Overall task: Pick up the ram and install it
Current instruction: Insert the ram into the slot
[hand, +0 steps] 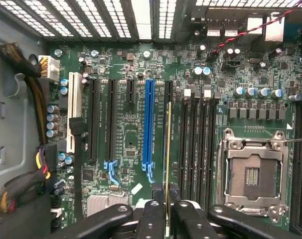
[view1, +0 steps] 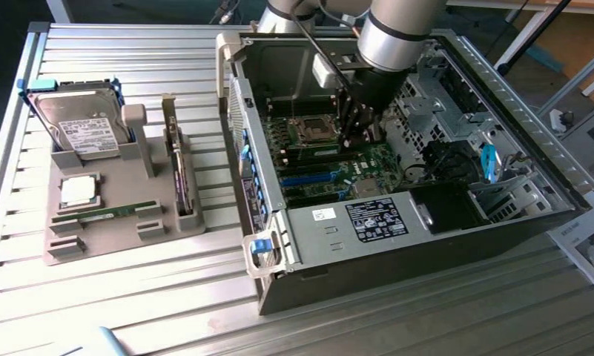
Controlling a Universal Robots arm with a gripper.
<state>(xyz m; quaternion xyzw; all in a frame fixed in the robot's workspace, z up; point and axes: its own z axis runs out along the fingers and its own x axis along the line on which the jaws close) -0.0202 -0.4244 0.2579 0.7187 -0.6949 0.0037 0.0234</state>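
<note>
Currently: pincer (hand: pixel 167 215) closed on the ram (hand: pixel 168 149); its two black fingers (hand: pixel 152 219) clamp the near end of the stick, one on each face; ram seen edge-on from the wrist view as a thin yellow-green line running out over the motherboard (hand: pixel 126 129); it lines up between the long blue slot (hand: pixel 149 124) and the row of black memory slots (hand: pixel 198 134), just beside the first of them; cannot tell whether its lower edge touches the board or hangs clear of it. Beyond the memory slots sits the processor socket (hand: pixel 250 174) with its metal frame; farther off, capacitors and a red-and-black twisted wire (hand: pixel 250 30) near the case's vented wall.

From the exterior view: arm (view1: pixel 391 37) reaches down into the open computer case (view1: pixel 406 267), which lies on its side on the ribbed metal worktop (view1: pixel 128 311), at the exterior view's right; pincer is low inside, over the green board. Well apart, at the exterior view's left, a grey holder (view1: pixel 128 178) rests on the worktop; a second green stick (view1: pixel 107 213) stands on its long edge in it; just beyond that, a square silver processor chip (view1: pixel 79 190); farthest, a silver labelled hard drive (view1: pixel 79 126) propped at a tilt in the holder's end.
</note>
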